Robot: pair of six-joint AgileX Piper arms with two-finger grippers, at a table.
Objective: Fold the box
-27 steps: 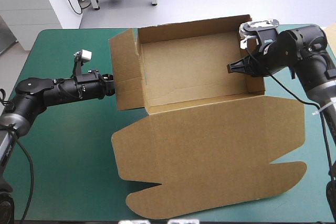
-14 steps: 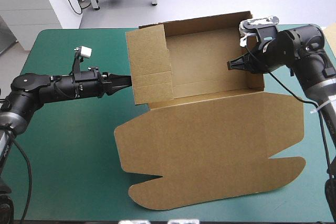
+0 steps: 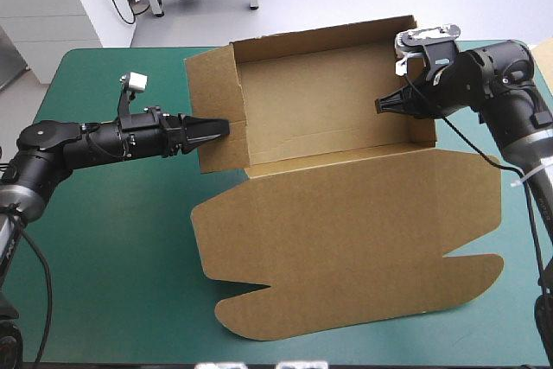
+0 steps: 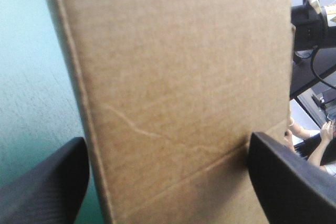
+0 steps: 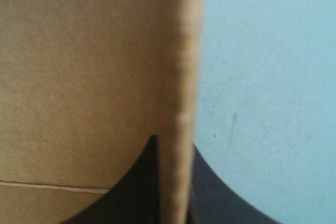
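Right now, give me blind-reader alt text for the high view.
A brown cardboard box sits on the teal-green table cover, tray walls raised, lid flat. The open left end effector is at its left wall; the right end effector clamps its right wall.

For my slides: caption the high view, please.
Open left gripper meets the left wall of the box; right gripper grips its right wall.
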